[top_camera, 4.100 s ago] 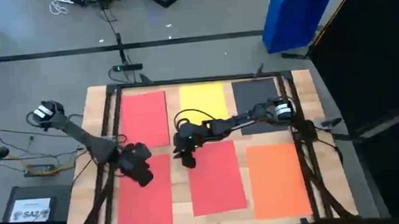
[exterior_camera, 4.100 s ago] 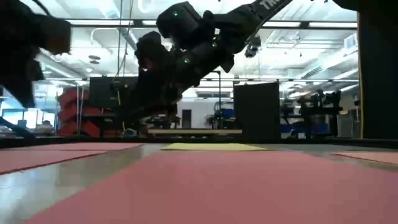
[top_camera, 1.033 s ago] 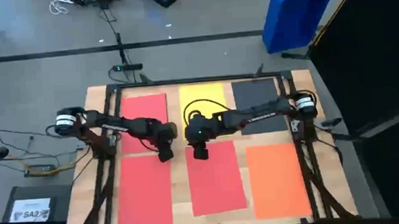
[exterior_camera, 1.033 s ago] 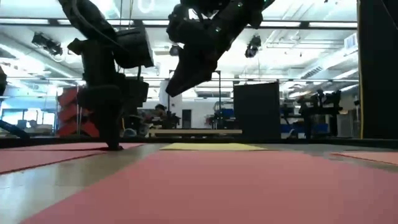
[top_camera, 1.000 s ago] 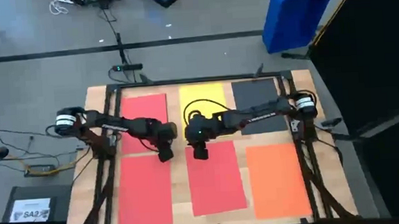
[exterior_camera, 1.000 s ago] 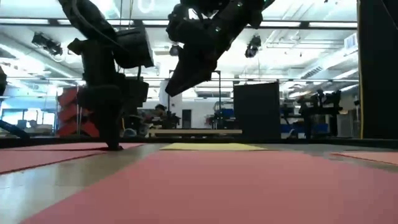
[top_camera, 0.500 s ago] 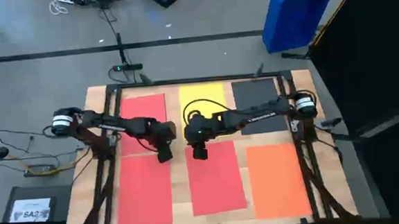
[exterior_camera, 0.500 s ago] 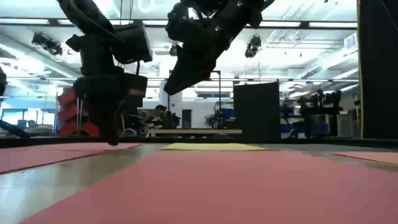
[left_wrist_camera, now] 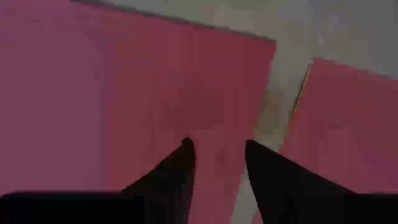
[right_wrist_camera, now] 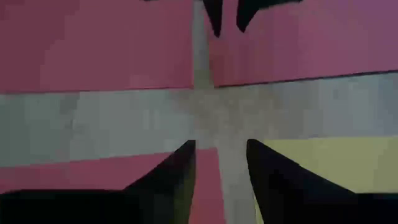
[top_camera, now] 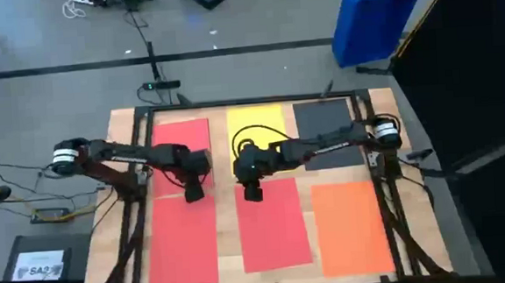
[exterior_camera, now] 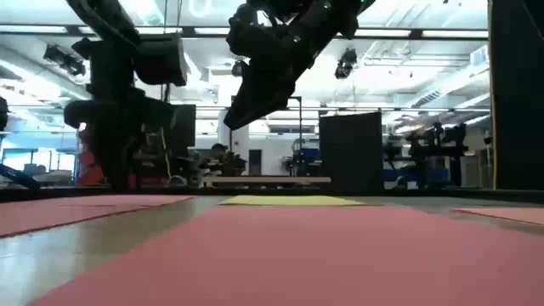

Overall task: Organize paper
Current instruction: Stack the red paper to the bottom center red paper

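Since half a second ago my left gripper (top_camera: 193, 193) has slid left along the upper red sheet's (top_camera: 180, 141) lower edge, away from the right gripper (top_camera: 253, 192). It now hangs fingers-down above that sheet, slightly parted, empty. My right arm reaches across from the right, its gripper tilted over the gap between the yellow sheet (top_camera: 257, 124) and middle red sheet (top_camera: 274, 228), fingers slightly apart, holding nothing. The paper lies flat in two rows on the table (top_camera: 120, 132).
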